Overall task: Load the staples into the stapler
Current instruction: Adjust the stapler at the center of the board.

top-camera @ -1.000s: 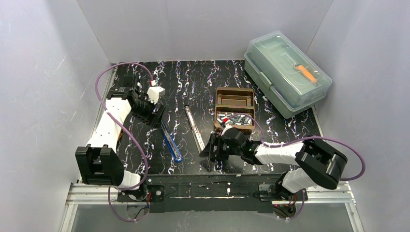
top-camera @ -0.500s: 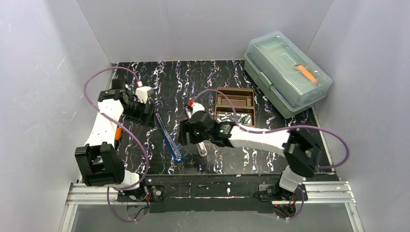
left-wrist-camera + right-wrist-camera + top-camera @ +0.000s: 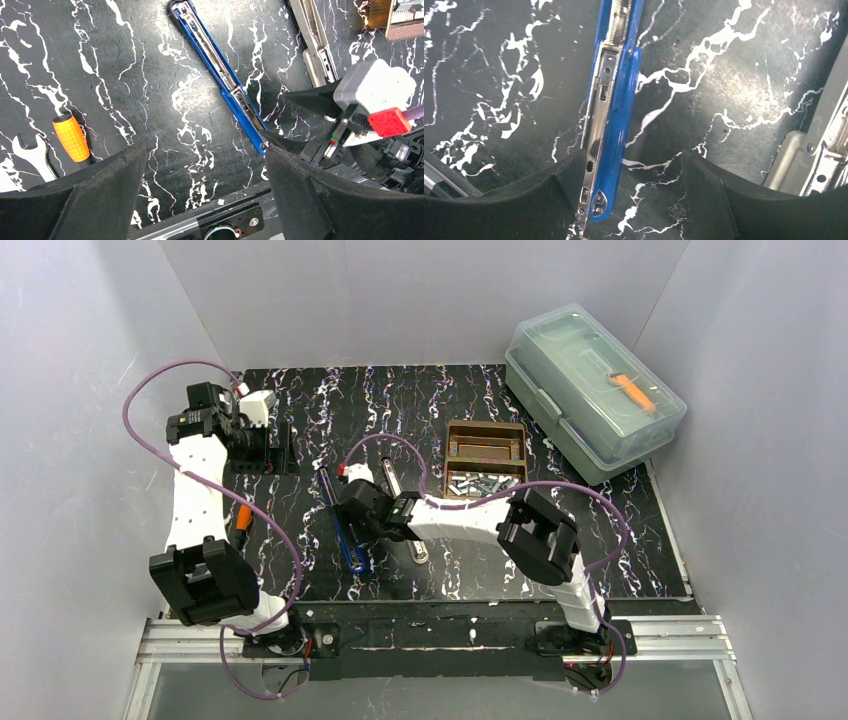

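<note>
2 staplers lie side by side near the middle of the surface [image 3: 600,540], the left stapler [image 3: 356,555] just beside the right stapler [image 3: 392,478]. Right of them sits a tray [image 3: 487,424], with staples [image 3: 483,481] in its front compartment. Behind the tray, in the back right corner, stands a box [image 3: 590,380]. Near the left edge lies a screwdriver [image 3: 243,522], with a wrench [image 3: 31,156] beside it. The right claw [image 3: 634,190] straddles the left stapler's near end.
</note>
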